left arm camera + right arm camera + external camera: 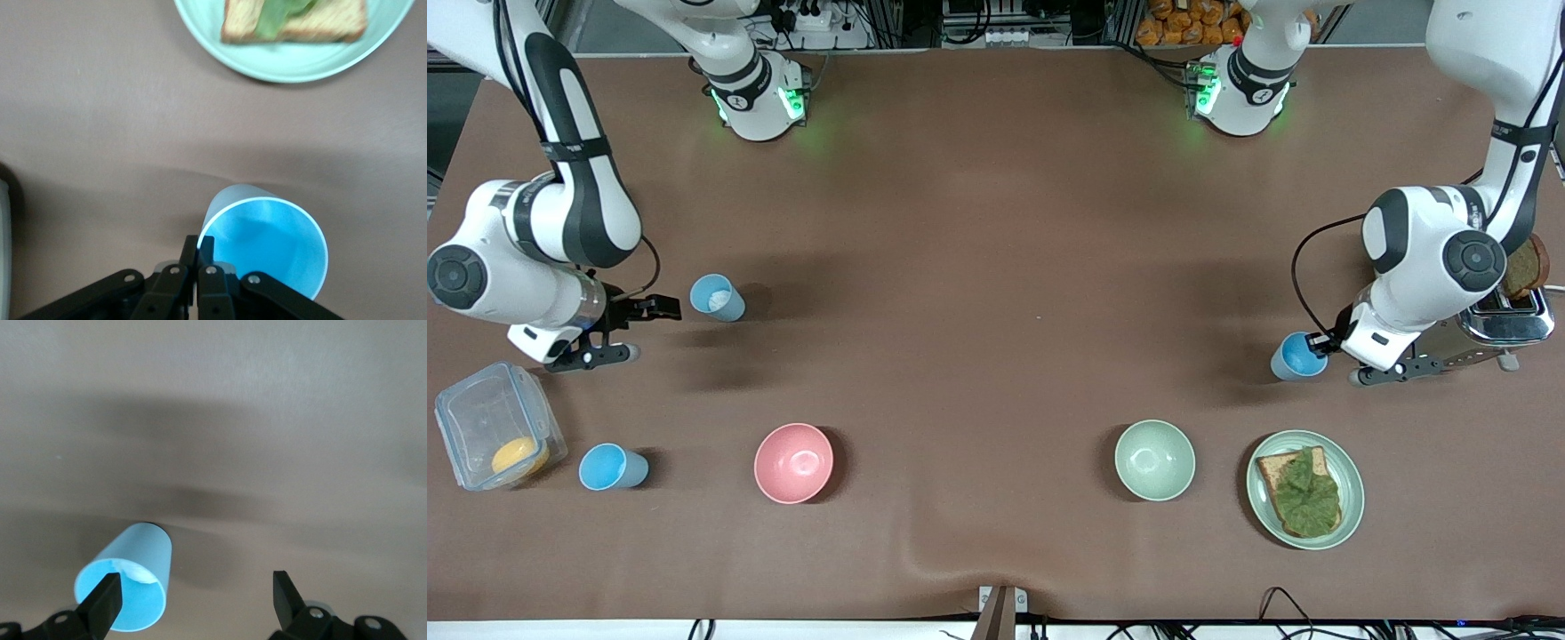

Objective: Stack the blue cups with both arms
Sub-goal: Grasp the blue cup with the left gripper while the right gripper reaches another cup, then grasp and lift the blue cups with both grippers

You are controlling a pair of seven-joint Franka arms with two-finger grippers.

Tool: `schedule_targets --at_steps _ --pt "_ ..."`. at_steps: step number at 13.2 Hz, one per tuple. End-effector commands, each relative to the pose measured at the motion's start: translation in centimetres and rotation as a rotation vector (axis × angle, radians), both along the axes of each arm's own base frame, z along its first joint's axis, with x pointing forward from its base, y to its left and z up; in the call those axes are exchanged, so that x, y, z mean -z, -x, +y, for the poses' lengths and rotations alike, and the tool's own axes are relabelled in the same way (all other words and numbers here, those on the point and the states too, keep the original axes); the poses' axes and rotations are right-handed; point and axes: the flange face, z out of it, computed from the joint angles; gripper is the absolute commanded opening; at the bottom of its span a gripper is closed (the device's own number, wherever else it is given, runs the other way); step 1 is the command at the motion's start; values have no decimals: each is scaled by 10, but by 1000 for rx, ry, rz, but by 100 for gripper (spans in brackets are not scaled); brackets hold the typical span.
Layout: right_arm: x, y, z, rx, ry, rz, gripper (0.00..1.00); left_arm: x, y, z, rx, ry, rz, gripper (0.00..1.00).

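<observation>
Three blue cups show. One blue cup is beside the toaster; my left gripper is shut on its rim, one finger inside and one outside, as the left wrist view shows with the cup. A second blue cup stands toward the right arm's end, with a white patch inside. My right gripper is open and empty just beside it; in the right wrist view one finger overlaps the cup. A third blue cup stands nearer the front camera.
A pink bowl and a pale green bowl stand near the front. A green plate holds toast with lettuce. A clear container sits by the third cup. A toaster stands under the left arm.
</observation>
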Motion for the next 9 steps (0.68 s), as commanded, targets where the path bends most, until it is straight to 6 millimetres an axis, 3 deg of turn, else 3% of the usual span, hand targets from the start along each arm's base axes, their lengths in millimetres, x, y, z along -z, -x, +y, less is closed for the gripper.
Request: schedule_targets --at_steps 1,3,5,9 --pt "8 19 -1 -33 -11 12 100 -62 -11 -33 18 24 -79 0" --pt "14 25 -8 -43 -22 25 100 -110 -36 -52 42 34 -81 0" --pt "25 36 -8 -37 -30 53 100 -145 -49 -75 57 42 -107 0" --pt "31 42 -7 -26 -40 67 100 -161 -43 -109 110 49 -100 0"
